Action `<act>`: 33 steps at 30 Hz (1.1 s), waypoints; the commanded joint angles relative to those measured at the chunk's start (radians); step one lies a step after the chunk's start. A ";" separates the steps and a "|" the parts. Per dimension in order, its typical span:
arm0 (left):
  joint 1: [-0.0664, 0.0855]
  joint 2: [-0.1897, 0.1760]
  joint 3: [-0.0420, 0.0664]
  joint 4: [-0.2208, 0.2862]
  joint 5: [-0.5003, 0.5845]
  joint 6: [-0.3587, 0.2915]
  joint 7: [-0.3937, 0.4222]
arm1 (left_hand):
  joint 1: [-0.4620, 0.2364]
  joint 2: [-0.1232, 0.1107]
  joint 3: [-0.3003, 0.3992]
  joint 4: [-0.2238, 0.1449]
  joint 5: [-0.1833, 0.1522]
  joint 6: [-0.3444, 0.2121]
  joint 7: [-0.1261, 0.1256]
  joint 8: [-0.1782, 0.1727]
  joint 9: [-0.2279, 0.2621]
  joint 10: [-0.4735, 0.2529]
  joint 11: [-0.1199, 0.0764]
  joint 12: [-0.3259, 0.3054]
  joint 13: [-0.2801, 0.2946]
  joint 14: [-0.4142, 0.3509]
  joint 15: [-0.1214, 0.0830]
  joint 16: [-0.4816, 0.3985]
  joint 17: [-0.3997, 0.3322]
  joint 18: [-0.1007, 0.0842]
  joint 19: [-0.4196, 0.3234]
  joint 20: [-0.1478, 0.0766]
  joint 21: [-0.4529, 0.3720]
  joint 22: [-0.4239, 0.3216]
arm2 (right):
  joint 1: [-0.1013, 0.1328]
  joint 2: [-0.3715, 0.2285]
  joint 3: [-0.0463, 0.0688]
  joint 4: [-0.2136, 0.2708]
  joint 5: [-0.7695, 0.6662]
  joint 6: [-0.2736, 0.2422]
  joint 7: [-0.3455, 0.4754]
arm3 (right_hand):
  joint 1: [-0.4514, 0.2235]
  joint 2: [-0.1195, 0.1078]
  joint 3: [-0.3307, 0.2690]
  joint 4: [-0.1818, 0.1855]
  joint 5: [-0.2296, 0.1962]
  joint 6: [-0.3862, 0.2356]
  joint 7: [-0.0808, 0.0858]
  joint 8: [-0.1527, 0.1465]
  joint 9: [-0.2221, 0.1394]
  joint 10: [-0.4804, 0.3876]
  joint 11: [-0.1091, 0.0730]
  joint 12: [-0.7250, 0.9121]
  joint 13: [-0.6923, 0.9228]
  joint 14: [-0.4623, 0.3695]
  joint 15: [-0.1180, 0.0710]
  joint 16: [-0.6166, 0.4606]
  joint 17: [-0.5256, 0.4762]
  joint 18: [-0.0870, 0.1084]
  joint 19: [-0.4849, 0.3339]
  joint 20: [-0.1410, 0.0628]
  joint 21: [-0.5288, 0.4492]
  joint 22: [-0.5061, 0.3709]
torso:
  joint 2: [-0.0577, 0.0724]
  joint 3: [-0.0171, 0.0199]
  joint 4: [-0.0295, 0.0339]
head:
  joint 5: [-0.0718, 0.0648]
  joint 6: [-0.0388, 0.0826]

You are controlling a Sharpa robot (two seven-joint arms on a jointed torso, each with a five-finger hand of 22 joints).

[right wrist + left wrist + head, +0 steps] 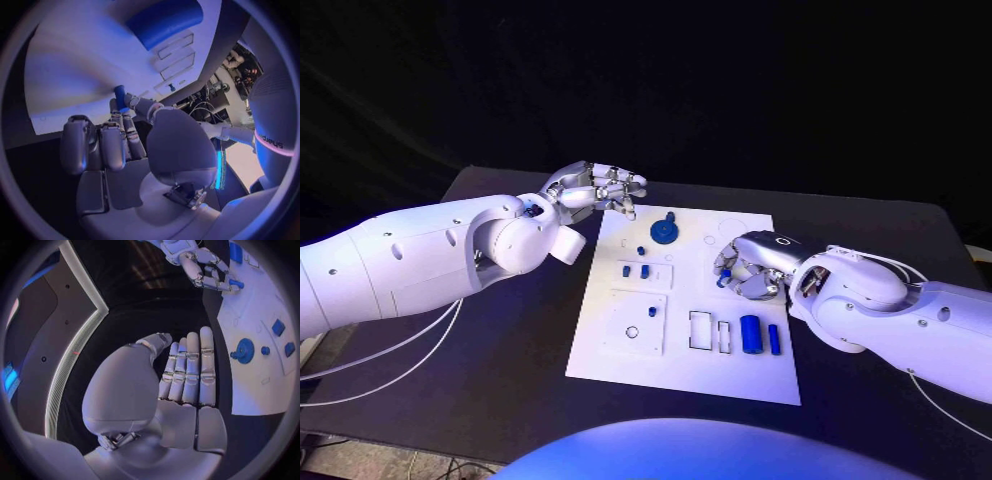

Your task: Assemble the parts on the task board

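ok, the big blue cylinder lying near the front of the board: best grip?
The big blue cylinder lies on its side on the task board, long axis running away from the robot. Probably best pinched across its round flanks at mid-length, coming straight down from above. The thin blue bar lies close on the right, so keep the fingers narrow. The right robot hand is nearer, but already pinches a small blue piece.

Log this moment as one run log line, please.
left hand: open, over board's far-left corner | right hand: pinches small blue part over task board | stage: part carried, not placed

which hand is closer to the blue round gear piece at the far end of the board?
Left. The left hand hovers off the task board's far left corner, near the gear. The right hand, pinching a small blue part, sits farther along the right edge.
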 commanded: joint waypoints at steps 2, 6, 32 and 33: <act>0.001 0.001 0.001 0.002 0.006 0.017 0.006 | -0.001 0.008 -0.007 -0.001 0.002 0.000 0.007 -0.006 0.000 -0.006 0.003 -0.003 0.001 -0.007 0.003 -0.002 0.001 0.003 -0.004 -0.001 -0.004 0.002 | -0.005 0.000 -0.002 -0.002 -0.037 -0.012 -0.010 | 0.029 0.018 0.005 -0.006 0.003 0.015 0.000 0.010 0.006 0.050 -0.033 0.010 0.009 0.036 -0.009 0.007 0.001 -0.021 0.028 -0.010 0.016 0.130 | 0.000 -0.0001 -0.0004 | -0.001 -0.001; 0.001 0.001 0.001 0.002 0.006 0.017 0.006 | -0.001 0.009 -0.007 -0.001 0.002 0.000 0.007 -0.006 0.000 -0.007 0.003 -0.003 0.002 -0.007 0.003 -0.002 0.001 0.003 -0.004 0.000 -0.004 0.002 | -0.005 0.000 -0.002 0.000 -0.041 -0.024 -0.008 | 0.029 0.017 0.003 -0.008 0.003 0.017 -0.001 0.012 0.007 0.055 -0.034 0.011 0.010 0.038 -0.010 0.009 0.007 -0.022 0.030 -0.011 0.021 0.133 | 0.000 0.0001 -0.0004 | -0.001 -0.001; 0.000 0.005 0.000 -0.009 0.006 0.015 0.010 | 0.000 0.011 -0.007 -0.001 0.003 0.000 0.007 -0.007 0.001 -0.008 0.003 -0.004 0.002 -0.009 0.003 -0.001 0.003 0.003 -0.005 0.000 -0.004 0.002 | 0.085 -0.018 0.005 0.158 -0.042 -0.051 -0.010 | 0.030 0.013 -0.001 -0.015 0.003 0.018 -0.002 0.015 0.011 0.066 -0.037 0.013 0.014 0.042 -0.013 0.018 0.022 -0.026 0.035 -0.013 0.042 0.145 | -0.001 -0.0009 0.0006 | -0.004 0.003; 0.000 0.006 0.000 -0.011 0.006 0.014 0.012 | 0.000 0.011 -0.007 -0.001 0.003 0.000 0.007 -0.007 0.001 -0.008 0.003 -0.004 0.002 -0.009 0.003 -0.001 0.003 0.003 -0.005 0.000 -0.004 0.002 | 0.086 -0.006 0.005 0.164 -0.041 -0.048 -0.006 | 0.030 0.013 -0.001 -0.015 0.003 0.018 -0.002 0.015 0.011 0.066 -0.037 0.014 0.014 0.042 -0.013 0.019 0.023 -0.027 0.036 -0.013 0.044 0.145 | 0.000 -0.0012 -0.0002 | -0.003 0.004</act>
